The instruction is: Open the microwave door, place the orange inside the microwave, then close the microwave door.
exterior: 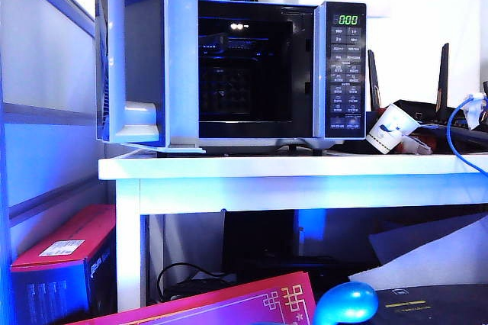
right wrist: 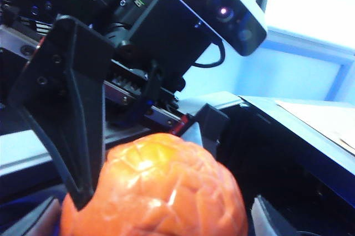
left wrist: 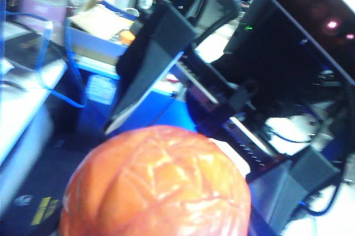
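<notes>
Orange (right wrist: 161, 191): between both pincers, away from the microwave (exterior: 339, 73).
Left gripper (right wrist: 138, 164): fingers pressed on the orange's sides, holding it.
Right gripper (left wrist: 194, 169): facing the left one, jaws wide apart around the orange.
Microwave door (exterior: 137, 58): swung open to the left, on the white table (exterior: 290, 168).

A white surface (exterior: 305, 168) on white legs stands in cool bluish light. Behind it rises a pale wall (exterior: 427, 20); to its left runs a white panel wall with blue rails (exterior: 46, 96). Beneath it, at the left, lies a red box (exterior: 65, 252), with dark cables (exterior: 179, 275) and shadowy clutter beside it.
</notes>
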Available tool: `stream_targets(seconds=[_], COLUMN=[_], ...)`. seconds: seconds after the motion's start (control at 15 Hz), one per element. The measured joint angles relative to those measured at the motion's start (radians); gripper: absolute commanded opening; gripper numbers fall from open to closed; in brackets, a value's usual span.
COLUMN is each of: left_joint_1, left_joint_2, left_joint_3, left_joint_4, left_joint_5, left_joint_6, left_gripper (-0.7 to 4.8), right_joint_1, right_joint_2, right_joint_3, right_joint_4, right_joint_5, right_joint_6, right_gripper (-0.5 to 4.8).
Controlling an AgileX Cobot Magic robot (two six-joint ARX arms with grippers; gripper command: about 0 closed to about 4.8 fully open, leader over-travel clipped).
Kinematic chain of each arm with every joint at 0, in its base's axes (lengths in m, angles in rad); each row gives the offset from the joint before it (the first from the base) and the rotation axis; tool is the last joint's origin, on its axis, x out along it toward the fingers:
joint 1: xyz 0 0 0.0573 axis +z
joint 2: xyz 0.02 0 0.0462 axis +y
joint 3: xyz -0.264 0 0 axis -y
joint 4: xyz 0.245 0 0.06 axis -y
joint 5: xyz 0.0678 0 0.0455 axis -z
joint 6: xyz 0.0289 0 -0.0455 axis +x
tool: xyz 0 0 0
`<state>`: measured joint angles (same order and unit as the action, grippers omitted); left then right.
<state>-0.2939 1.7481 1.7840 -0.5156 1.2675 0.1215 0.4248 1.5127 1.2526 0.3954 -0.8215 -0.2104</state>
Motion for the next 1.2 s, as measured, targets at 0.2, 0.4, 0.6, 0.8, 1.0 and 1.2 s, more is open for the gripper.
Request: stream_targets(seconds=[0.2,0.4,0.6,0.8,1.0,1.2], left_joint_1=[0.001,0.0,0.003,0.005,0.005,0.005], left_joint_2=[0.002,0.002,0.002,0.002,0.003,0.002], left_joint_3=[-0.003,-0.003,-0.003,-0.003,-0.003,-0.003], left_joint_4=[-0.002,-0.005,-0.006,-0.003,-0.002,0.002], left_joint_5=[0.056,0.068,0.067,0.067,0.067,0.053], left_joint_6=[-0.019,-0.024,-0.029,-0.03,-0.03,-0.03], left_gripper=[1.73,1.74,1.74,1.74,1.87,3.59], right_joint_1=[0.013,0.025,0.038,0.041,0.042,0.042], right_joint_2=[-0.002,0.003,0.011,0.012,0.012,0.012], right_joint_3=[0.002,0.002,0.002,0.002,0.002,0.002], right_joint_4=[0.006,0.011,0.023,0.023,0.023,0.021], right_joint_5=[-0.016,-0.012,0.028,0.046,0.051,0.051], right_joint_6=[0.0,-0.001,-0.005,-0.008,-0.007,-0.007], right_gripper=[4.79,4.79,3.42,3.06,3.06,3.06])
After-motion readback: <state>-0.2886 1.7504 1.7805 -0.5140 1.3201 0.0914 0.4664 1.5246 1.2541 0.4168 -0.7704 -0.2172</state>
